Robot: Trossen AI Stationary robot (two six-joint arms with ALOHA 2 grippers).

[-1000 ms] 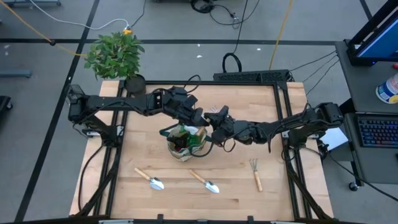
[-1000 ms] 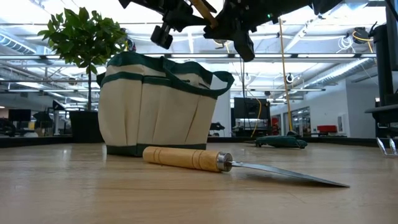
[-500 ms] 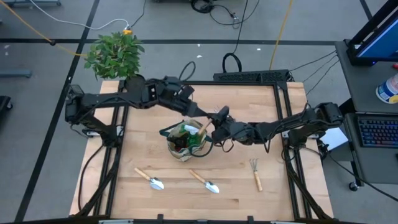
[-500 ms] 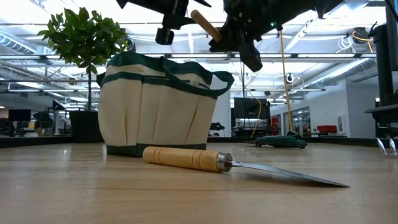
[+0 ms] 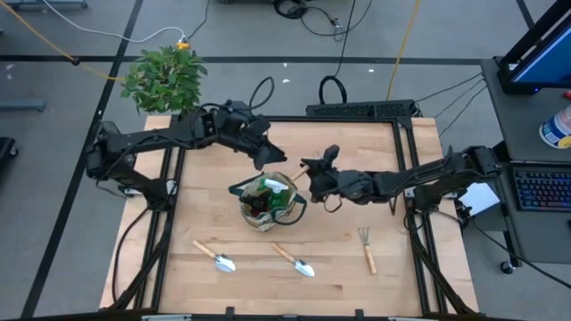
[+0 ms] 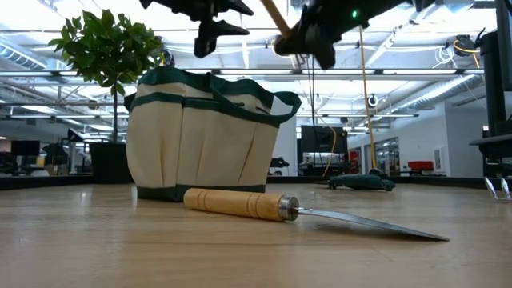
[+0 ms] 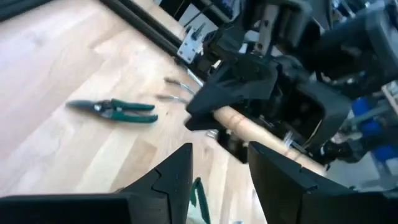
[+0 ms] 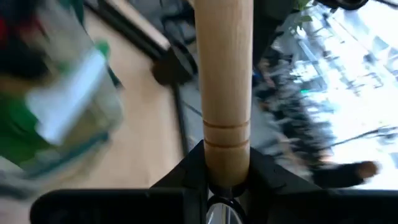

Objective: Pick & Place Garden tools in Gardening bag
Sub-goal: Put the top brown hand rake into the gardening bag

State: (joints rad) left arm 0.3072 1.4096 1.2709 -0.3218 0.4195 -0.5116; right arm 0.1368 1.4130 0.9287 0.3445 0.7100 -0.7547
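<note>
The beige gardening bag [image 5: 265, 203] with green trim stands mid-table, green and red things inside it. Just right of it, above the table, my right gripper [image 5: 310, 178] is shut on a wooden-handled tool [image 8: 224, 74]. The handle's free end points toward the bag and my left arm. The tool's metal end is hidden behind the gripper. My left gripper [image 5: 270, 159] hovers open beyond the bag's far rim, a short way from the handle's free end [image 7: 224, 115], with nothing between its fingers. My right gripper pinches the wooden handle between its two fingers [image 8: 186, 177], at the grooved end beside the metal ferrule [image 8: 217, 208]. The fingers reach in from the table's right, and the handle runs on ahead of them. The tool is lifted clear of the table, its handle [image 6: 276, 14] slanting upward.
Two trowels [image 5: 215, 256] [image 5: 293, 260] and a fork rake [image 5: 367, 250] lie on the near half of the table. Green-handled shears [image 7: 115, 111] lie on the wood beyond the bag. A potted plant [image 5: 167, 78] stands at the far left corner.
My left gripper has come off the wooden handle and drawn back up toward the table's far left, rolling as it went. My right gripper keeps the tool and has rolled, so the handle's free end has swung and now slants upward.
</note>
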